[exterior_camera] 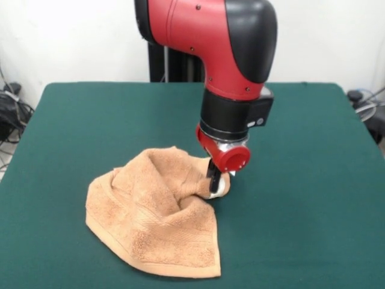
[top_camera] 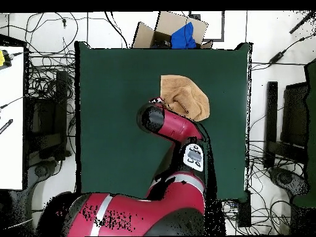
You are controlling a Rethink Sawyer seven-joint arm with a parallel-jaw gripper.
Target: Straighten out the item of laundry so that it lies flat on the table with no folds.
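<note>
Towel (exterior_camera: 153, 217), orange-tan: crumpled on green worktop (exterior_camera: 301, 180), one gathered corner pinched in closed jaws (exterior_camera: 215, 185); remainder spread from the jaws toward the worktop's camera-side edge, folded.

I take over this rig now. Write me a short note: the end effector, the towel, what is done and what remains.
End effector: low at the table, at a bunched corner of the small orange-tan terry-cloth towel; jaws shut on it.
Towel: on the dark green cloth-covered table, on the half away from the robot, crumpled, with raised folds.
Done: nothing visibly flat yet.
Left: spread it flat, no folds.
</note>
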